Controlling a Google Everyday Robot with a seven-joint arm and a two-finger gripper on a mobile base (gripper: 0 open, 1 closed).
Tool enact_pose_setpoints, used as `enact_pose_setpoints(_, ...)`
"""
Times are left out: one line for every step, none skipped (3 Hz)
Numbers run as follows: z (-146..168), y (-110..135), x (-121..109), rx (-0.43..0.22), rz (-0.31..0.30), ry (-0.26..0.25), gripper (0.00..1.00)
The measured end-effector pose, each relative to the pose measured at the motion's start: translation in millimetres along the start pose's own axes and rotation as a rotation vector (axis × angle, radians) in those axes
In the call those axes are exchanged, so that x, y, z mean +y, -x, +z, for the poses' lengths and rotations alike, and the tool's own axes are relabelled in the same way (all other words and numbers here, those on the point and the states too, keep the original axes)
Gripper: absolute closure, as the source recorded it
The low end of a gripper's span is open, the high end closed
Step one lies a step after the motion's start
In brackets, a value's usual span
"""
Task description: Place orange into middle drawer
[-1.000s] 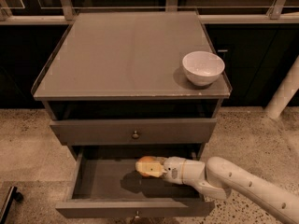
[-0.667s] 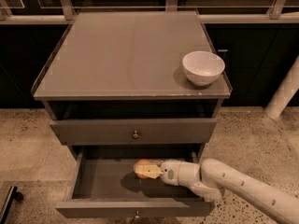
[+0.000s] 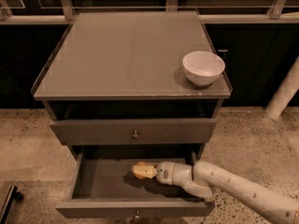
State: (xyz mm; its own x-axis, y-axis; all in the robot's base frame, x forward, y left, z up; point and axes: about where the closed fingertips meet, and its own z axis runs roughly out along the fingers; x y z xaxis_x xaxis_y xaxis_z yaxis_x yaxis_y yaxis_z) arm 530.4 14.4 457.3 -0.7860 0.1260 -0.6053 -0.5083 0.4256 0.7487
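The middle drawer (image 3: 100,180) is pulled open, below the shut upper drawer (image 3: 93,131). My gripper (image 3: 141,171) reaches in from the right, over the right-hand middle of the drawer's floor. Its pale fingers are closed around the orange (image 3: 139,164), of which only a small orange patch shows between them. The orange is held low inside the drawer, just above the floor, and casts a shadow beneath it. My white arm (image 3: 233,190) crosses the drawer's front right corner.
A white bowl (image 3: 203,67) stands at the right front of the grey cabinet top (image 3: 121,55). A white post (image 3: 285,94) stands to the right on the speckled floor. A dark object (image 3: 8,202) sits at the lower left.
My gripper has moved a little to the left and lower into the drawer, still holding the orange. The drawer and bowl have not moved.
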Motion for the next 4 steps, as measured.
enact_pose_setpoints(11.1, -7.1, -23.0, -0.003, 0.04, -0.012, 1.0)
enact_pose_setpoints(11.6, -7.3, -23.9, -0.003, 0.041, -0.012, 0.82)
enact_pose_setpoints(11.7, -7.4, -23.9, -0.003, 0.041, -0.012, 0.59)
enact_pose_setpoints(11.7, -7.4, -23.9, -0.003, 0.041, -0.012, 0.36)
